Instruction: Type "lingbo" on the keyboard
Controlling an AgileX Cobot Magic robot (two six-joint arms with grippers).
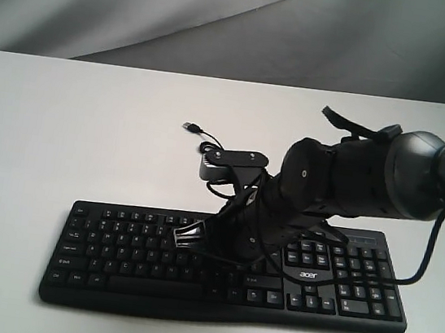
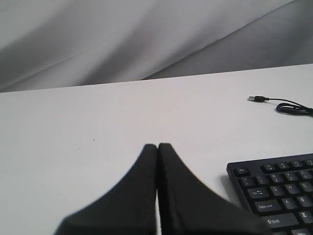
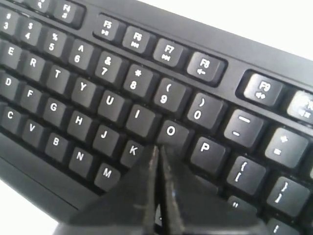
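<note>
The black keyboard [image 1: 118, 272] with its white "acer" logo lies along the near edge of the white table [image 1: 63, 129]. My right gripper [image 1: 185, 235] reaches in from the right over the letter keys. In the right wrist view it [image 3: 159, 148] is shut and empty, its tips at the lower edge of the O key [image 3: 171, 131], between K [image 3: 132, 150] and P [image 3: 205, 148]; the key under the fingers is hidden. My left gripper [image 2: 158, 146] is shut and empty above bare table, off the Esc corner of the keyboard [image 2: 281, 193]. It is out of the exterior view.
The keyboard's thin black cable coils behind it and ends in a loose USB plug [image 1: 191, 128], also seen in the left wrist view as the USB plug [image 2: 254, 99]. A grey cloth backdrop [image 1: 225, 19] hangs behind the table.
</note>
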